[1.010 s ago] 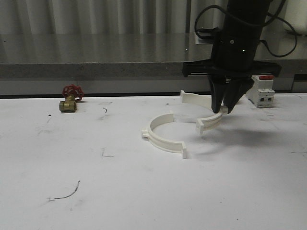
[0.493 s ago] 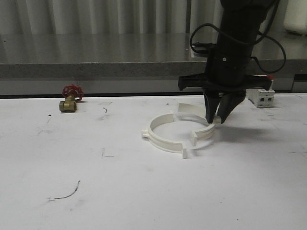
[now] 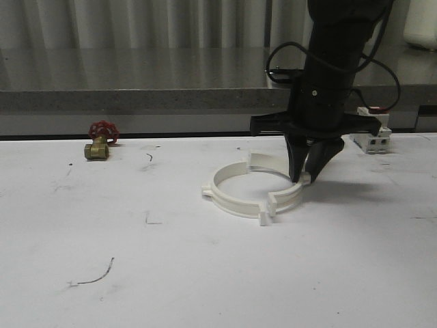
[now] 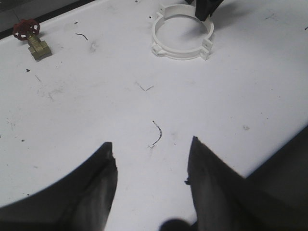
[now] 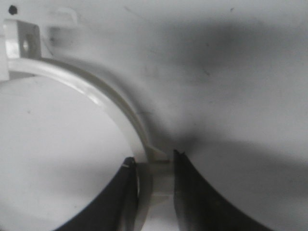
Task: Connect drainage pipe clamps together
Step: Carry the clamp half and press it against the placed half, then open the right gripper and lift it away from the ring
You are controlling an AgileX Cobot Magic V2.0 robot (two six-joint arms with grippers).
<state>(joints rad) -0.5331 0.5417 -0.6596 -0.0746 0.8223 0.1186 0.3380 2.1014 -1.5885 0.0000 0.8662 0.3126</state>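
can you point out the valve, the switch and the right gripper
valve [image 3: 100, 141], front view, where red handwheel meets brass body
switch [image 3: 375, 138], front view, white body
right gripper [image 3: 306, 176], front view, midway between fingertips

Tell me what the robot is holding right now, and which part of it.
The right gripper is shut on the right clamp half, pinching its curved band partway along the arc, away from the end tabs. The left gripper is open, holding nothing.

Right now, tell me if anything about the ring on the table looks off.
Nothing is damaged or spilled. The two clamp halves nearly form a ring, but the front tabs look slightly offset, not flush. The right gripper pinches the right half; the left gripper is open, away from it.
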